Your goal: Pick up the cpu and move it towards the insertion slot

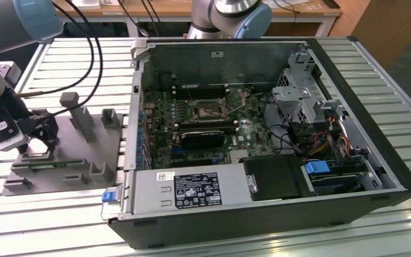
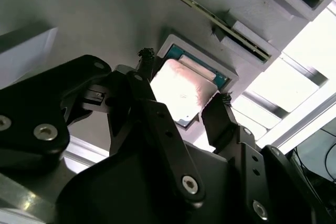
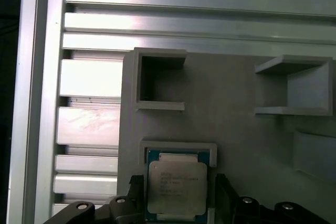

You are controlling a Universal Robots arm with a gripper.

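While the gripper (image 1: 38, 149) is hanging low over the grey tray (image 1: 77, 160) at the exterior view's left, its fingers (image 3: 220, 198) are standing apart, flanking the cpu (image 3: 177, 188), which is lying flat in the tray's square recess. Well apart, the slot (image 1: 209, 111) is sitting inside the open case (image 1: 377, 123), near the frame's centre.

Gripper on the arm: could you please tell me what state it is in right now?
Gripper: open, straddling the cpu, which lies in a pocket of the grey tray.
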